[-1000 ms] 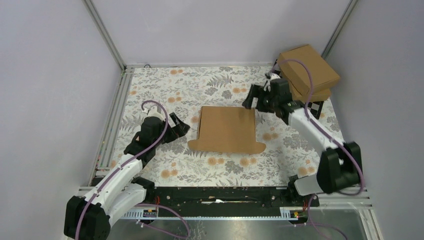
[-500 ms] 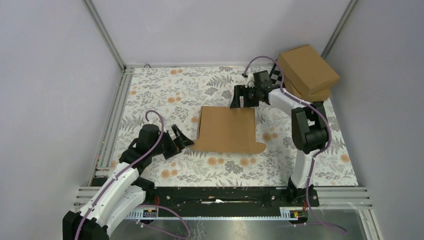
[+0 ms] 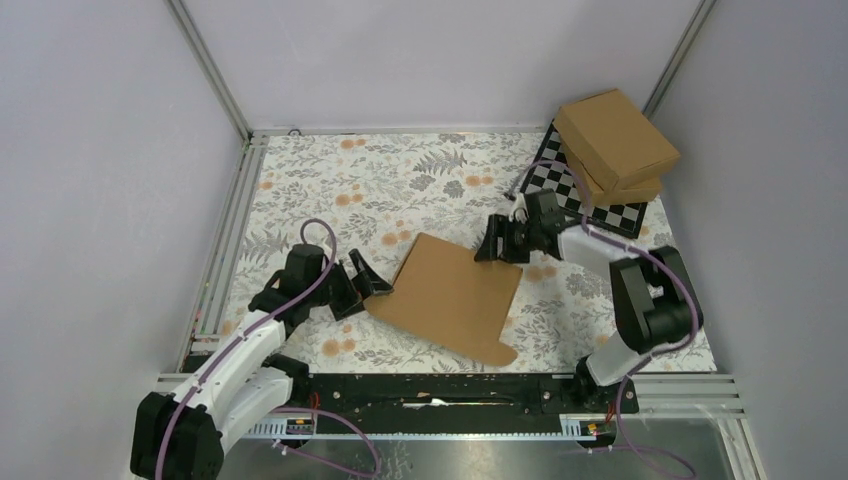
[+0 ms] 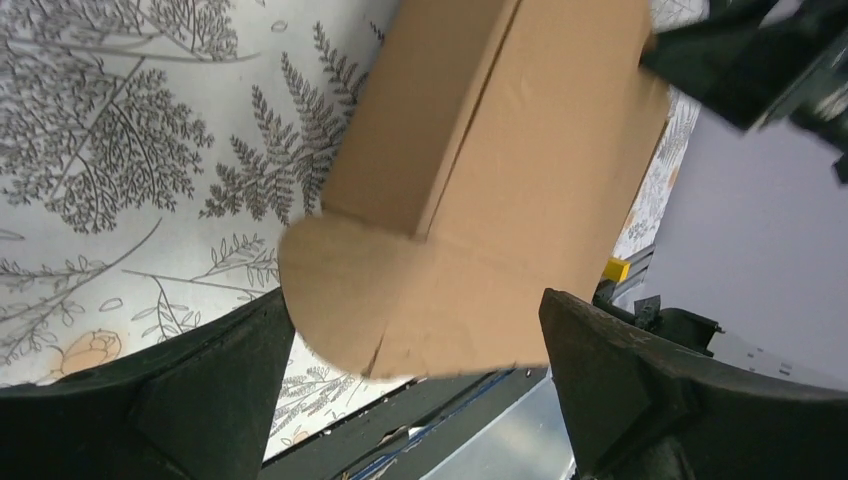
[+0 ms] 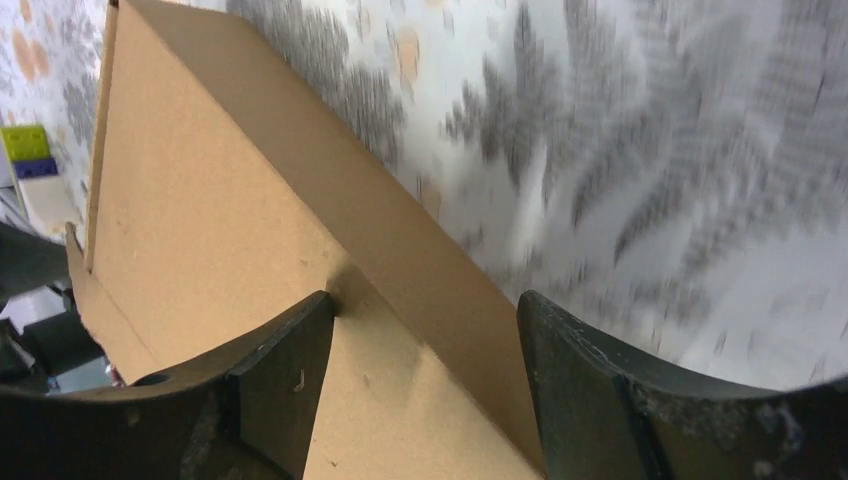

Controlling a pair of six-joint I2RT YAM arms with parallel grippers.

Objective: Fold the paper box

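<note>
**Open grippers flank a flat paper box on a floral tablecloth**

From above, the paper box (image 3: pixel 447 297) lies askew on the floral tablecloth (image 3: pixel 330 180), with the left gripper (image 3: pixel 372 283) at its near-left corner and the right gripper (image 3: pixel 497 250) at its far-right corner. The left wrist camera shows the jaws spread wide around a rounded tab (image 4: pixel 340 290), gripping nothing. The right wrist camera shows the jaws less widely spread, straddling a panel edge without pinching it. The blank looks light and thin, stiff across panels but yielding at creases, and liable to slide. A flap edge seems the best place to hold it.

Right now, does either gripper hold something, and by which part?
Nothing is held: left gripper and right gripper are open, each straddling an edge of the paper box.
</note>
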